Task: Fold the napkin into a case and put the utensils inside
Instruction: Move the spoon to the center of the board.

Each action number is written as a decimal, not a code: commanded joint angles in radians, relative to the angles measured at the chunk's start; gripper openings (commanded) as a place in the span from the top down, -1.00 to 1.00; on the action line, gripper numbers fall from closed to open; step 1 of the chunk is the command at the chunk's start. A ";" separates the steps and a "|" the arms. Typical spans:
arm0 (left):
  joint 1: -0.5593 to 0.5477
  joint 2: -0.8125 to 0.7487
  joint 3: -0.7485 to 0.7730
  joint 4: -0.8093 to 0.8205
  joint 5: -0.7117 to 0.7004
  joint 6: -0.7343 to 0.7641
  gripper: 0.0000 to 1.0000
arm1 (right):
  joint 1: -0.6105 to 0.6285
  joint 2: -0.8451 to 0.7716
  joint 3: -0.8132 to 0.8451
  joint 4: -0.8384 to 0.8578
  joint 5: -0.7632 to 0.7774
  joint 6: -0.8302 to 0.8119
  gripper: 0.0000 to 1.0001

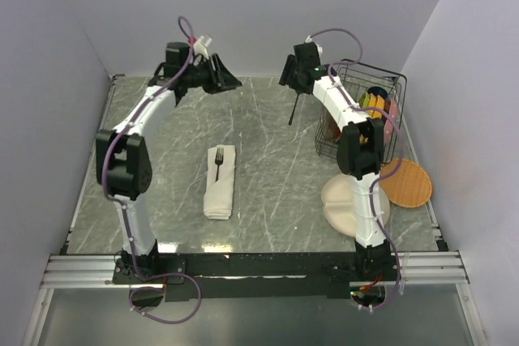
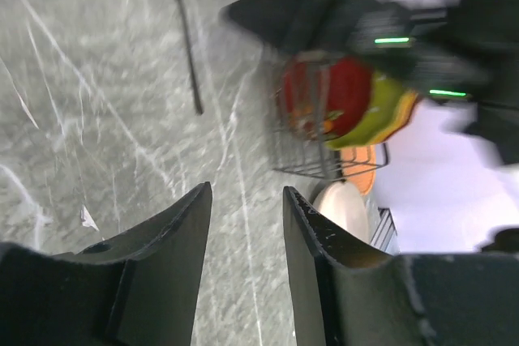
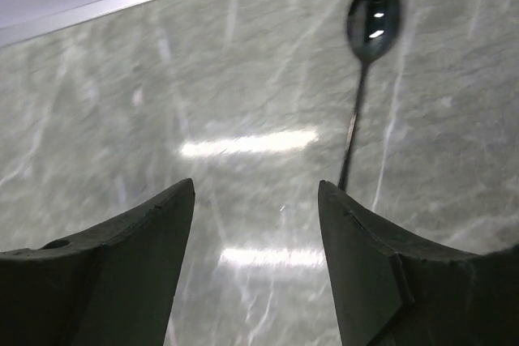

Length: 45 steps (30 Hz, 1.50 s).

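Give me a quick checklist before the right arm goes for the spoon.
1. Napkin folded into a strip: ok.
2. Fork on the napkin: ok; tucked inside: cannot tell.
3. Spoon lying free, nothing on it: ok.
4. Right fingers apart and empty: ok.
5. Spoon centred between the right fingers: not ok, its handle runs behind one finger.
6. Left fingers empty: ok.

The grey marble-patterned table (image 1: 268,160) carries the napkin (image 1: 220,182), folded into a long narrow strip, at about 8 o'clock from its centre. A dark spoon (image 1: 293,111) lies bare on the top at 1 o'clock, with a wire basket (image 1: 332,139) just beside it at 2 o'clock. A beige divided plate (image 1: 345,200) sits at 4 o'clock, its edge meeting an orange plate (image 1: 405,182).
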 commanded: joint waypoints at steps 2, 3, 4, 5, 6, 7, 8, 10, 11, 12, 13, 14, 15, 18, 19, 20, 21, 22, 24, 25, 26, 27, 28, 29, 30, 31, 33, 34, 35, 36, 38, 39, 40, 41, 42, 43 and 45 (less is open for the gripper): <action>0.016 -0.124 -0.077 -0.048 -0.015 0.016 0.07 | 0.019 0.079 0.073 0.072 0.209 0.062 -0.39; 0.024 -0.142 -0.088 -0.047 -0.021 0.013 0.07 | 0.025 0.092 0.091 0.057 0.236 0.051 -0.40; 0.028 -0.150 -0.110 -0.045 -0.024 0.007 0.07 | 0.028 0.112 0.096 0.050 0.265 0.040 -0.40; 0.032 -0.156 -0.119 -0.043 -0.025 0.002 0.07 | 0.029 0.119 0.096 0.047 0.266 0.045 -0.40; 0.038 -0.164 -0.127 -0.037 -0.024 -0.004 0.07 | 0.028 0.122 0.082 0.044 0.266 0.053 -0.40; 0.041 -0.165 -0.133 -0.037 -0.025 -0.007 0.07 | 0.026 0.129 0.076 0.046 0.266 0.065 -0.41; 0.045 -0.167 -0.136 -0.036 -0.027 -0.010 0.07 | 0.026 0.133 0.071 0.046 0.259 0.066 -0.42; 0.055 -0.165 -0.134 -0.034 -0.029 -0.019 0.07 | 0.023 0.164 0.094 0.024 0.247 0.092 -0.43; 0.058 -0.165 -0.136 -0.030 -0.027 -0.024 0.07 | 0.020 0.173 0.102 0.018 0.246 0.096 -0.45; 0.065 -0.162 -0.133 -0.030 -0.027 -0.033 0.07 | 0.022 0.191 0.116 0.006 0.247 0.109 -0.46; 0.068 -0.161 -0.130 -0.033 -0.024 -0.038 0.07 | 0.017 0.198 0.120 0.004 0.247 0.112 -0.46; 0.076 -0.153 -0.127 -0.033 -0.021 -0.044 0.07 | 0.016 0.204 0.122 0.001 0.250 0.117 -0.46; 0.081 -0.150 -0.121 -0.034 -0.018 -0.051 0.07 | 0.014 0.211 0.122 0.001 0.255 0.122 -0.46; 0.097 -0.134 -0.108 -0.039 -0.007 -0.079 0.06 | 0.010 0.216 0.113 0.001 0.249 0.132 -0.46; 0.102 -0.130 -0.102 -0.046 -0.004 -0.084 0.07 | 0.009 0.218 0.113 0.000 0.249 0.134 -0.46; 0.108 -0.119 -0.096 -0.051 -0.002 -0.088 0.07 | 0.009 0.219 0.114 0.000 0.247 0.134 -0.44; 0.110 -0.116 -0.087 -0.053 -0.001 -0.093 0.07 | 0.006 0.218 0.113 -0.002 0.246 0.137 -0.43; 0.111 -0.111 -0.082 -0.057 0.002 -0.099 0.07 | 0.005 0.218 0.114 -0.003 0.241 0.142 -0.43; 0.117 -0.098 -0.067 -0.060 0.008 -0.117 0.07 | 0.003 0.218 0.105 -0.011 0.236 0.158 -0.42; 0.119 -0.092 -0.064 -0.060 0.013 -0.125 0.07 | 0.002 0.213 0.093 -0.011 0.230 0.163 -0.41; 0.122 -0.082 -0.059 -0.063 0.011 -0.131 0.07 | -0.001 0.210 0.067 -0.011 0.220 0.168 -0.40; 0.125 -0.081 -0.056 -0.060 0.013 -0.145 0.07 | -0.003 0.207 0.056 -0.014 0.218 0.181 -0.40; 0.127 -0.079 -0.058 -0.056 0.013 -0.148 0.07 | -0.003 0.208 0.045 -0.017 0.210 0.186 -0.40; 0.130 -0.078 -0.056 -0.059 0.008 -0.148 0.07 | -0.004 0.210 0.044 -0.020 0.209 0.189 -0.41; 0.131 -0.078 -0.052 -0.063 0.002 -0.150 0.07 | -0.007 0.219 0.045 -0.031 0.206 0.206 -0.41; 0.133 -0.076 -0.053 -0.065 0.002 -0.151 0.07 | -0.007 0.218 0.045 -0.029 0.203 0.204 -0.43; 0.140 -0.078 -0.050 -0.071 -0.001 -0.159 0.06 | -0.010 0.224 0.048 -0.032 0.198 0.209 -0.43; 0.142 -0.079 -0.052 -0.073 -0.007 -0.163 0.06 | -0.012 0.225 0.051 -0.035 0.189 0.209 -0.43; 0.145 -0.078 -0.050 -0.076 -0.010 -0.166 0.07 | -0.015 0.228 0.056 -0.035 0.187 0.211 -0.43; 0.148 -0.079 -0.050 -0.077 -0.012 -0.176 0.07 | -0.017 0.230 0.056 -0.040 0.186 0.218 -0.43; 0.157 -0.076 -0.047 -0.082 -0.012 -0.186 0.07 | -0.021 0.233 0.053 -0.042 0.177 0.230 -0.38; 0.160 -0.076 -0.042 -0.085 -0.012 -0.194 0.07 | -0.027 0.231 0.050 -0.048 0.177 0.244 -0.36; 0.165 -0.075 -0.038 -0.094 -0.012 -0.196 0.07 | -0.032 0.231 0.047 -0.048 0.174 0.252 -0.33; 0.174 -0.072 -0.035 -0.100 -0.012 -0.197 0.07 | -0.035 0.233 0.041 -0.052 0.169 0.260 -0.29; 0.179 -0.073 -0.029 -0.106 -0.007 -0.202 0.07 | -0.043 0.230 0.035 -0.054 0.164 0.270 -0.26; 0.183 -0.073 -0.027 -0.111 -0.006 -0.203 0.07 | -0.047 0.231 0.032 -0.051 0.154 0.267 -0.23; 0.196 -0.075 -0.019 -0.138 -0.006 -0.200 0.07 | -0.052 0.241 0.041 -0.055 0.126 0.261 -0.13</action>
